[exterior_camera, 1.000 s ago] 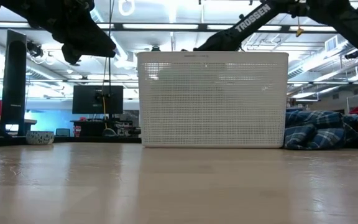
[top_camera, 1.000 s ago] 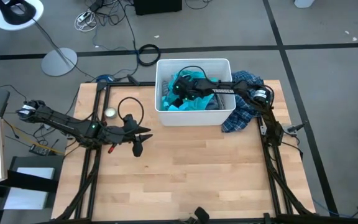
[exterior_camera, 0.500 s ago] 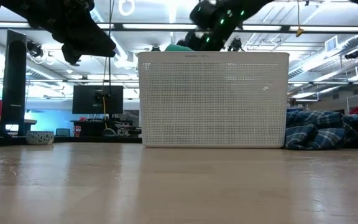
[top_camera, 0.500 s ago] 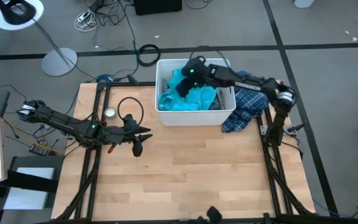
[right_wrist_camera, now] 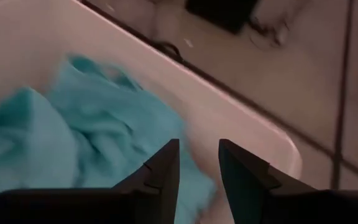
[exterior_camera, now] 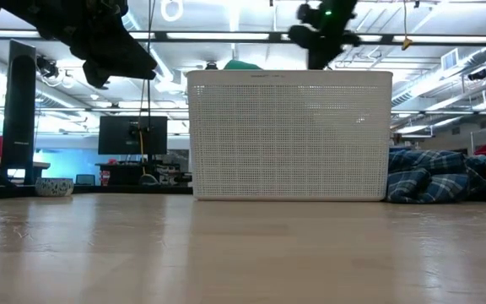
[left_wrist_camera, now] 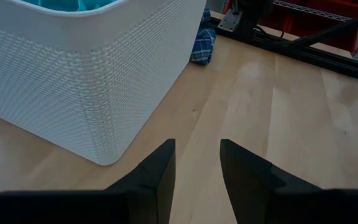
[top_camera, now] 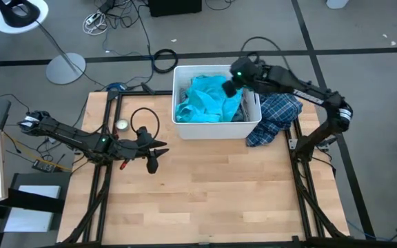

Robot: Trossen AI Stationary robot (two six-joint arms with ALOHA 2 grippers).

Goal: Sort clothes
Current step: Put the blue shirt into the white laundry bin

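Observation:
A white bin (top_camera: pixel 216 129) stands at the table's far middle. A turquoise garment (top_camera: pixel 209 100) lies heaped in it, its top peeking over the rim in the low view (exterior_camera: pixel 241 64). A bit of grey cloth (top_camera: pixel 245 110) shows by the bin's right wall. A navy-white plaid shirt (top_camera: pixel 274 117) lies on the table against the bin's right side. My right gripper (top_camera: pixel 231 84) hovers open and empty above the bin's far right part; its wrist view (right_wrist_camera: pixel 197 163) looks down on the turquoise garment (right_wrist_camera: pixel 73 143). My left gripper (top_camera: pixel 156 156) waits open above the table's left.
A small bowl (top_camera: pixel 123 125) lies at the table's far left. Bare wood (top_camera: pixel 212 193) stretches in front of the bin. The left wrist view shows the bin's wall (left_wrist_camera: pixel 86 81) and a plaid corner (left_wrist_camera: pixel 202 40).
My right gripper has risen out of the bin and gone toward the table's right edge, and now stands above the bin's far right part. The turquoise garment, earlier partly covered by the arm, now lies open to view in the bin.

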